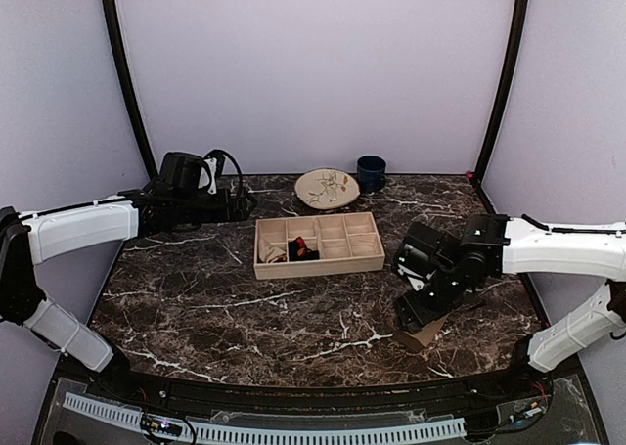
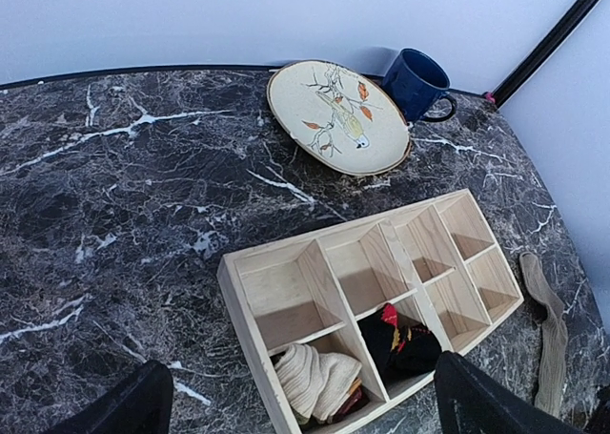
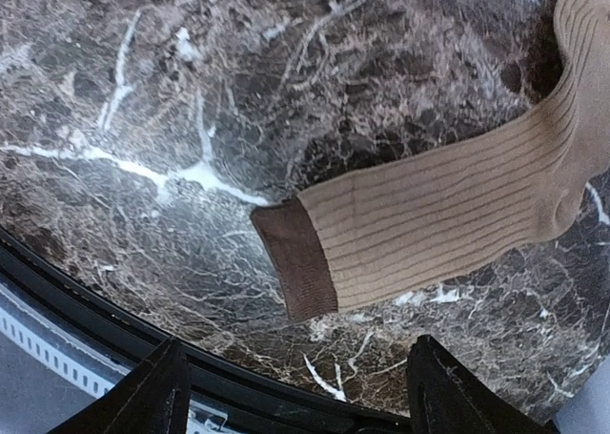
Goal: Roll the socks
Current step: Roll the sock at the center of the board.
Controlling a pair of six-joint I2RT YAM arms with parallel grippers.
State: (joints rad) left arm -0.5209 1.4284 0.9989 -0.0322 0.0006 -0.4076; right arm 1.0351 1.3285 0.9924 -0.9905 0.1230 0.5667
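While it hangs over the bench (image 3: 143, 119), right claw (image 3: 300, 377): wide apart, empty — tan ribbed sock (image 3: 448, 205) flat just beneath.
Left claw (image 2: 300, 386): wide apart, empty.

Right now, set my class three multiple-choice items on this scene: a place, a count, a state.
1. Where is the tan sock? A in the mug B flat on the table C on the plate
2. How many socks lie in the tray? A one B two C three
3. The right claw is: A open B shut on the sock C shut on the mug
1 B: it lies stretched on the marble. 2 B: a beige roll and a black roll. 3 A: fingers apart above the sock.
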